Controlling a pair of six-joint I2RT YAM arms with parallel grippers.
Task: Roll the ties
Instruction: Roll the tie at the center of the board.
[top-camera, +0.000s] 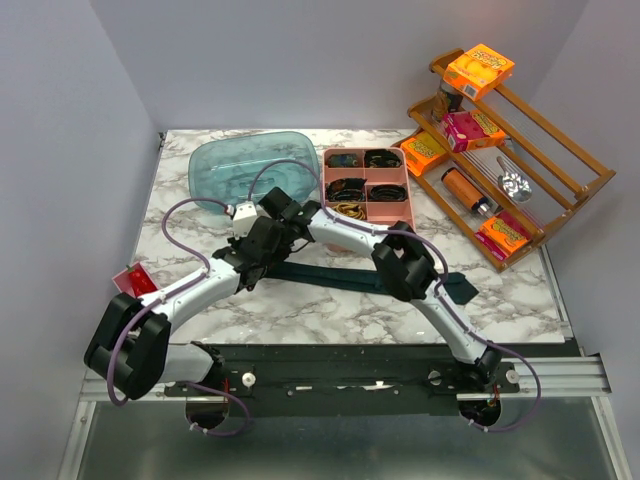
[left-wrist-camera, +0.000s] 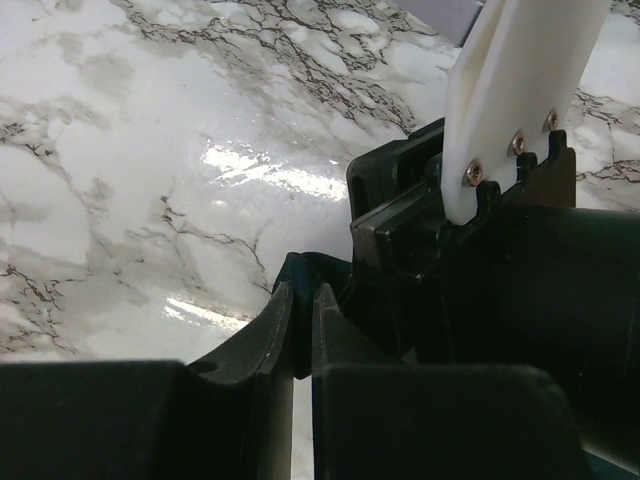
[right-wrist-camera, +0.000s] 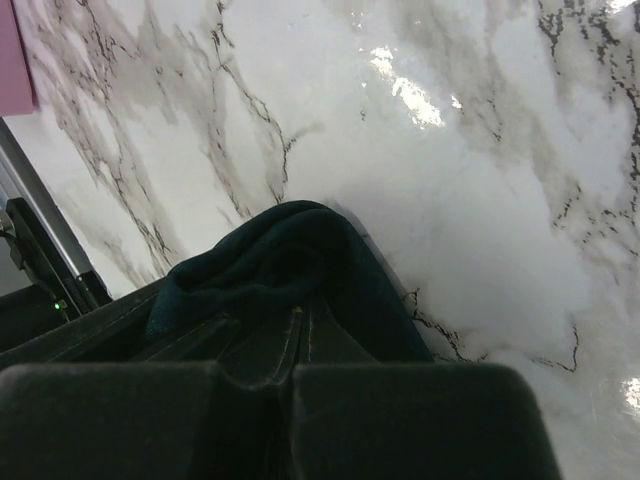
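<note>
Both the left claw (left-wrist-camera: 303, 297) and right claw (right-wrist-camera: 300, 318) clamp the end of the dark teal tie (top-camera: 335, 272) nearest the left edge of the table (top-camera: 300, 312), seemingly starting the roll; next comes winding it rightward along the strip.

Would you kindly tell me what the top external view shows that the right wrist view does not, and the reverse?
Only the top external view: the tie stretched as a long flat strip across the table, the pink tray holding coiled ties, the blue bin and the snack rack.
Only the right wrist view: close up, the right gripper shut on a bunched fold of that dark teal fabric.
Both: the tie and the marble table.
</note>
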